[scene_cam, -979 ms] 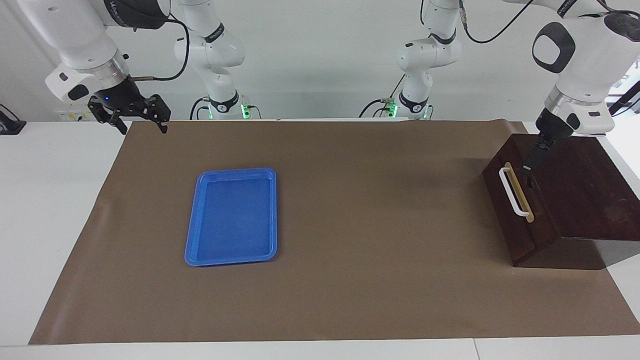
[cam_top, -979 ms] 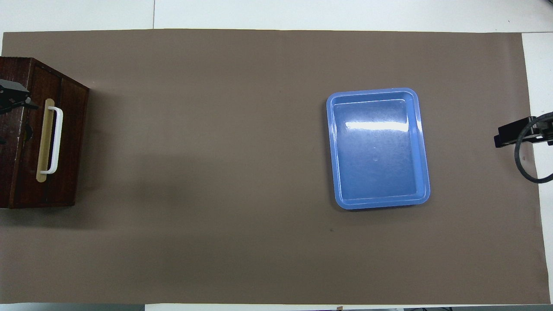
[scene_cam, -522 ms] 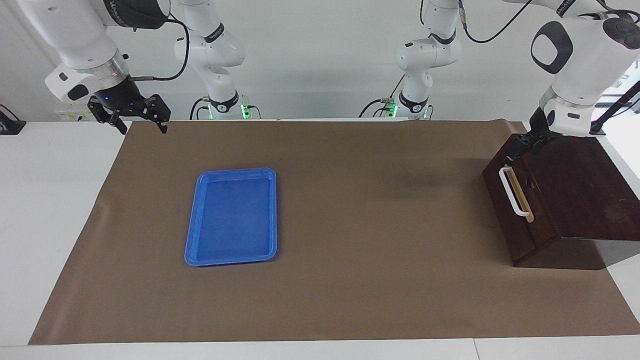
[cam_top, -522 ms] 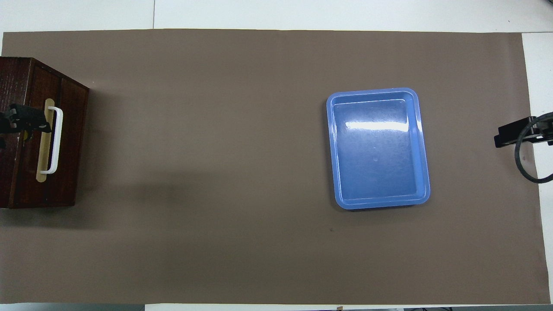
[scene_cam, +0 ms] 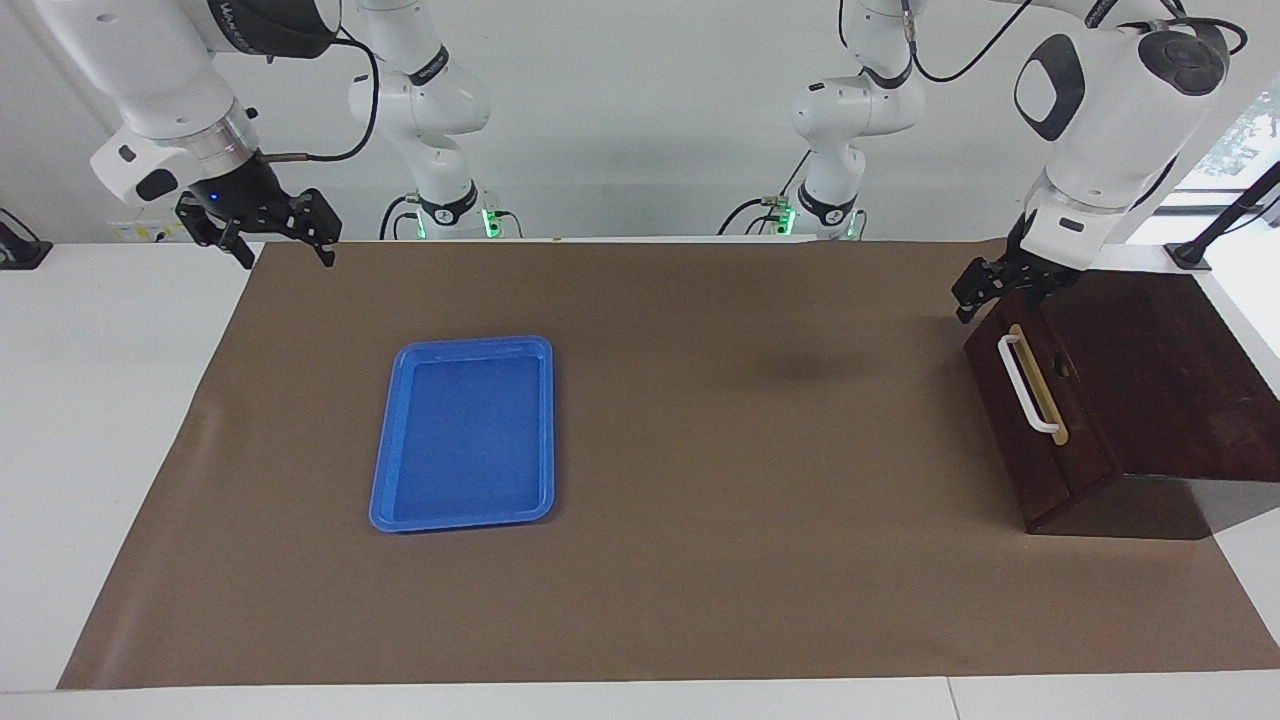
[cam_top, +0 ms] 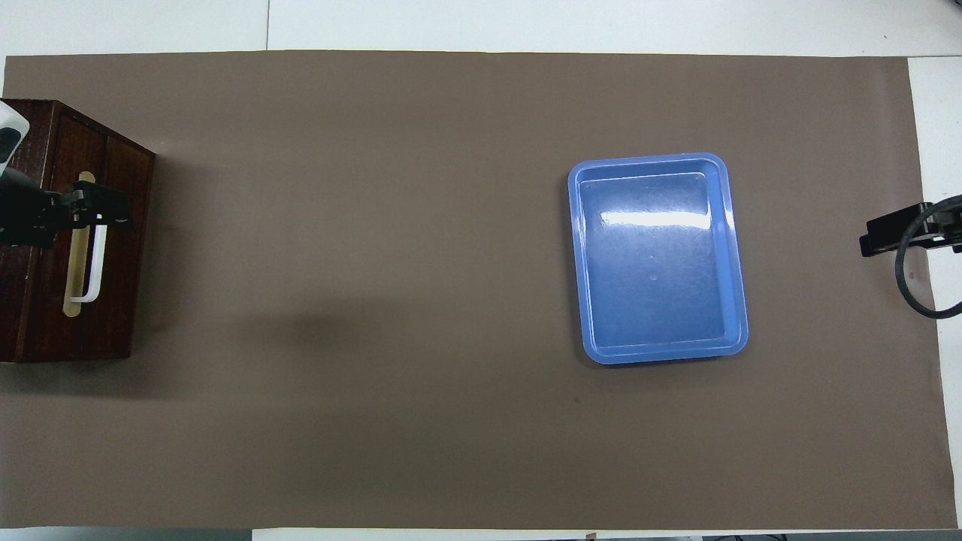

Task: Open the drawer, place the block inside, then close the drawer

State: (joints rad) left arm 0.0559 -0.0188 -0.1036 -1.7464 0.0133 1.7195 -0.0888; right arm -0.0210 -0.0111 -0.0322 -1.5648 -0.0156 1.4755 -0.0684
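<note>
The drawer is a dark brown front with a white bar handle on a tan strip. It sits shut in the dark wooden box at the left arm's end of the table. It also shows in the overhead view. My left gripper hangs open and empty over the handle's upper end, clear of it; it shows in the overhead view too. My right gripper waits open and empty above the middle of the mat's edge at the right arm's end. The yellow block is out of view.
A flat blue plastic tray lies empty on the brown mat, toward the right arm's end. It also shows in the overhead view. The mat covers most of the white table.
My left gripper has swung out over the drawer front's edge, and its fingers now show spread. The right arm has not moved.
</note>
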